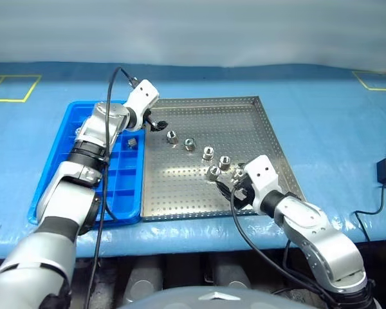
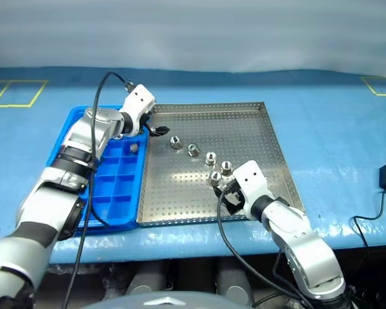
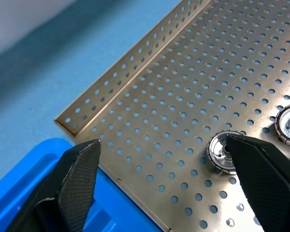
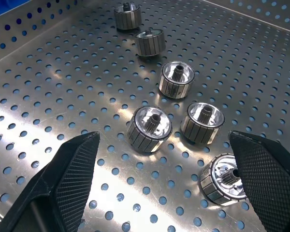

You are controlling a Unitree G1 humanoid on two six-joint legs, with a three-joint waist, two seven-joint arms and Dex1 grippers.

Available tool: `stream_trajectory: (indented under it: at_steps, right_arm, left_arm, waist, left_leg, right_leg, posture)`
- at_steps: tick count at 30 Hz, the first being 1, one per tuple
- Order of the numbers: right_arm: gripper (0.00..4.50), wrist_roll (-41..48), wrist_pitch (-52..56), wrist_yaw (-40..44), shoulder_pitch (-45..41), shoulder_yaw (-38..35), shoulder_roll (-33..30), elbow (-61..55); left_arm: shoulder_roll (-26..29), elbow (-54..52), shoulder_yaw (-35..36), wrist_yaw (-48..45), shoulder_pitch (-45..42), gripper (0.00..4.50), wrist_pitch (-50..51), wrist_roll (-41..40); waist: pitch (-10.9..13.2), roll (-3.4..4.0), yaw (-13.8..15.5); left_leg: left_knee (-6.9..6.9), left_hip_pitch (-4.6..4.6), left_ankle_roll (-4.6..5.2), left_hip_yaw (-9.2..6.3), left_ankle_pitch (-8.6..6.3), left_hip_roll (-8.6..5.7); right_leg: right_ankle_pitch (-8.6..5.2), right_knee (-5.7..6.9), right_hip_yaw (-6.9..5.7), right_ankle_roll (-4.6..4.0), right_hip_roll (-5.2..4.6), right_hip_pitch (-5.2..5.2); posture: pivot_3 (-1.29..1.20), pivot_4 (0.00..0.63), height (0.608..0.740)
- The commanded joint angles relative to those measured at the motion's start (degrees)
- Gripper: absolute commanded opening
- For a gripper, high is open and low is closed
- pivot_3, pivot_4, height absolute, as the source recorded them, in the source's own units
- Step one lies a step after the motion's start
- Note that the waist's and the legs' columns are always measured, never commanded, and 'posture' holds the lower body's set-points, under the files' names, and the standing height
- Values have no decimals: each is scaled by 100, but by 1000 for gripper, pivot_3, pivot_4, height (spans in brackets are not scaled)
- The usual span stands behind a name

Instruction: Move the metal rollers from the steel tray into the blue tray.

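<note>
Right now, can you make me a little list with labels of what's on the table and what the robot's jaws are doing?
steel tray: on the blue table cover, right of the blue tray
metal rollers on steel tray: six, e.g.
metal roller in blue tray: one
left gripper: jaws open, above the steel tray's far left corner
right gripper: jaws open, near the closest rollers
held: nothing

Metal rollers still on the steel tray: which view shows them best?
The right wrist view: six metal rollers stand close up on the steel tray, ribbed sides and hollow centres plain. The eye views show them small, in a diagonal line. The left wrist view shows two, one partly behind a finger.
</note>
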Motion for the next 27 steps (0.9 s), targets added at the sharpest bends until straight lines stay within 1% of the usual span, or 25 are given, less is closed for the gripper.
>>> stream_trajectory:
  at_steps: [1, 7, 16, 25, 27]
  right_arm:
    - [4500, -52, -94, -77, 49, -52, 25, -258]
    - [4500, -68, -99, -141, 112, -43, 49, -308]
    - [4500, -97, -135, -215, 184, -24, 125, -345]
    - [4500, -144, -157, -276, 219, -20, 167, -392]
    - [4500, -154, -165, -291, 226, -29, 175, -399]
  left_arm:
    - [-137, 675, 29, -468, -447, 4481, -324, 83]
    - [-362, 1489, 153, -760, -848, 4481, -600, 119]
    - [-565, 2132, 161, -999, -1028, 4481, -718, 342]
    - [-760, 2629, 94, -782, -1047, 4481, -809, 714]
    - [-800, 2686, 137, -705, -1016, 4121, -860, 756]
  waist:
    - [0, 0, -41]
    - [0, -1, -79]
    - [0, -1, -128]
    - [0, -1, -179]
    - [0, -1, -182]
  left_leg:
    - [9, -23, -1, -2, 0, 0]
    - [18, -28, 0, -1, 0, 0]
    - [53, -37, 8, 0, -5, 5]
    - [100, -42, 30, 22, -18, 20]
    - [102, -43, 34, 26, -20, 21]
  right_leg:
    - [8, 7, -1, -12, 1, -21]
    - [9, 8, 0, -5, 0, -25]
    - [16, 16, 2, 12, 0, -22]
    - [28, 20, 25, 58, 0, -16]
    - [31, 20, 30, 60, 0, -16]
  posture:
    - [-46, 150, 740]
    - [-65, 150, 740]
    - [-86, 150, 740]
    - [-120, 150, 740]
    - [-128, 150, 740]
